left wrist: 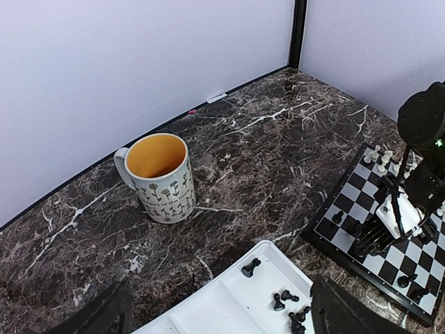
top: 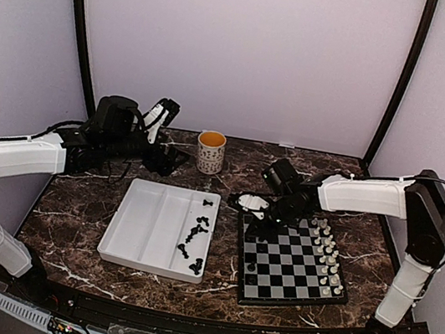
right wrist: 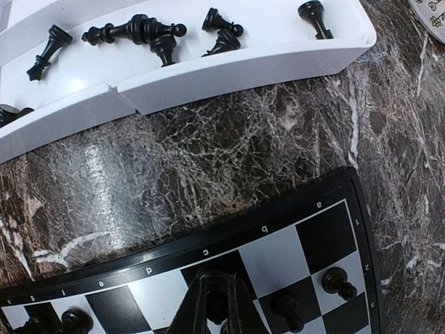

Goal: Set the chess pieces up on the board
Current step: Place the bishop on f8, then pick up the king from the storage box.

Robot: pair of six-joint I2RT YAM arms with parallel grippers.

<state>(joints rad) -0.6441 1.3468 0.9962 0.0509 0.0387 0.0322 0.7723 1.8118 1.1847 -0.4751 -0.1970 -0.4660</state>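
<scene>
We see the right end effector (right wrist: 217, 282) low over the chessboard's (top: 295, 272) black-pawn (right wrist: 337, 282) rank, its grip unclear, while the left end effector (top: 177, 160) hangs wide apart beyond the tray (top: 146, 223) of loose black pieces (top: 197, 235).

Soft, even light leaves only faint shadows, pale glare sheens the counter (left wrist: 278, 115) toward its far right corner, and the overhead view bows at its edges.

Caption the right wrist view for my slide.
Right tool low over the board, black pieces standing nearby, others in the tray.
</scene>
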